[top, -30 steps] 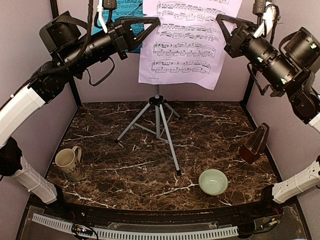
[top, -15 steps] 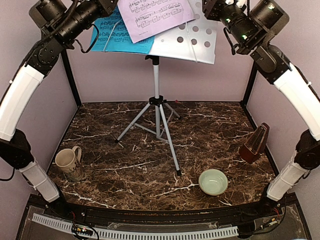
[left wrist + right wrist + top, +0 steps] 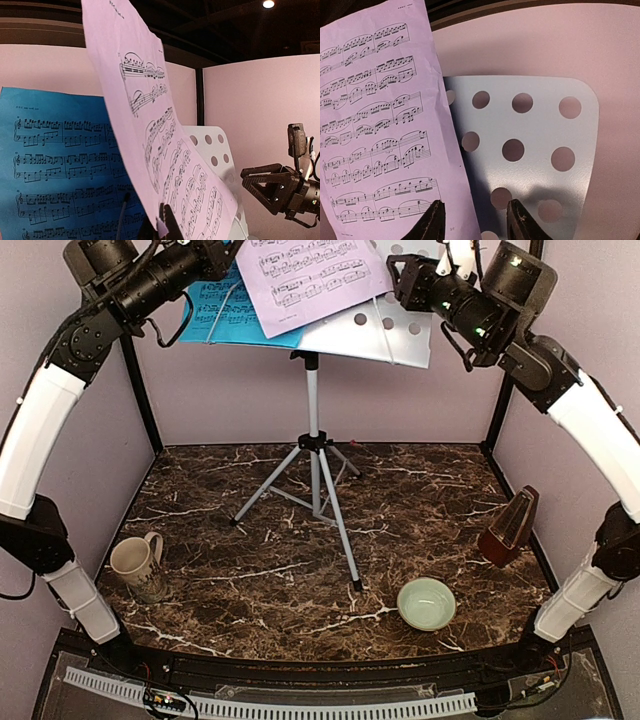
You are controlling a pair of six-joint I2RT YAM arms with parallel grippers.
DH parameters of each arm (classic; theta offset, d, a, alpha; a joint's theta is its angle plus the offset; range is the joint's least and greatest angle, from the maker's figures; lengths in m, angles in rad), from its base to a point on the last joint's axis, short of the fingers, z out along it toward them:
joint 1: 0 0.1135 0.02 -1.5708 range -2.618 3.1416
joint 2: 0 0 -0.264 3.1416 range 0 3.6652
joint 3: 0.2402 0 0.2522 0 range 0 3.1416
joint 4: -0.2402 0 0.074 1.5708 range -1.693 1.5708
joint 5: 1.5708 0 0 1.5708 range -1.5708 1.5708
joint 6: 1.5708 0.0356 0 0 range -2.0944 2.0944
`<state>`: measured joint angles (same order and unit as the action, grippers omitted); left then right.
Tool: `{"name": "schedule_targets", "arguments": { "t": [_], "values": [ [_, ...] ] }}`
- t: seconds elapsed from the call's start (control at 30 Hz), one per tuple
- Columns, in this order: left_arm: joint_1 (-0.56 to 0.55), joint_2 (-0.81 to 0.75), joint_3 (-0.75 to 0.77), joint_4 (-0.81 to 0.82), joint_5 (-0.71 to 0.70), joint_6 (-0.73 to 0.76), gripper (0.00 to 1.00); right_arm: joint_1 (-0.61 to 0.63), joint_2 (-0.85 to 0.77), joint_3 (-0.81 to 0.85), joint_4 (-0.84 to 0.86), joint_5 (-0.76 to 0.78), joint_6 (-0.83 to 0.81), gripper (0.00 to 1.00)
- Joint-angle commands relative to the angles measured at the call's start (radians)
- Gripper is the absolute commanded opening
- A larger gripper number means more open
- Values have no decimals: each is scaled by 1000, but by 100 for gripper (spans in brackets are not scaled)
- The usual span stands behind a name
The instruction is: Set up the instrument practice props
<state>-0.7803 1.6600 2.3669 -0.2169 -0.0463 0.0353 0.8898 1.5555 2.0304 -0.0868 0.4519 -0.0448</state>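
Lilac sheet [image 3: 310, 275]: black printed staves of music notation over its whole face. Left wrist view shows a short line of small print near its 12 o'clock edge. Right wrist view shows a tiny mark at its 5 o'clock corner. Both are too small to read.

Blue sheet [image 3: 225, 315]: staves of notation, with a small heading at 11 o'clock, illegible.

No word, number or brand can be read.

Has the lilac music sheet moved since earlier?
Yes, up and left: the lilac music sheet hung nearly to the tripod hub, now well above it.
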Motion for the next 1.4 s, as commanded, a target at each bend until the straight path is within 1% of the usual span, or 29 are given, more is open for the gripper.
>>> {"name": "schedule_targets", "arguments": {
  "t": [0.0,0.17,0.4,0.53,0.77,0.97,1.07,1.1,1.37],
  "values": [
    [9,-78,-9,-47,-32,57,0,-4,-25,-21,-68,-45,77,43],
    [16,-94,-8,-73,-90,94,0,-5,-51,-69,-63,-62,112,43],
    [23,-90,2,-93,-101,112,0,-5,-70,-96,-51,-63,120,44],
    [23,-67,19,-98,-63,103,0,-4,-54,-81,-47,-87,135,43],
    [24,-17,53,-88,44,73,0,-5,-4,-24,-74,-137,183,43],
    [24,13,72,-80,79,56,0,-5,20,-6,-72,-160,209,40],
    [23,17,74,-72,86,55,0,-5,30,19,-80,-160,213,37],
    [24,17,71,-68,86,55,0,-4,55,26,-80,-158,214,35],
    [24,12,71,-51,107,37,0,1,61,20,-42,-150,218,14]
  ]
}}
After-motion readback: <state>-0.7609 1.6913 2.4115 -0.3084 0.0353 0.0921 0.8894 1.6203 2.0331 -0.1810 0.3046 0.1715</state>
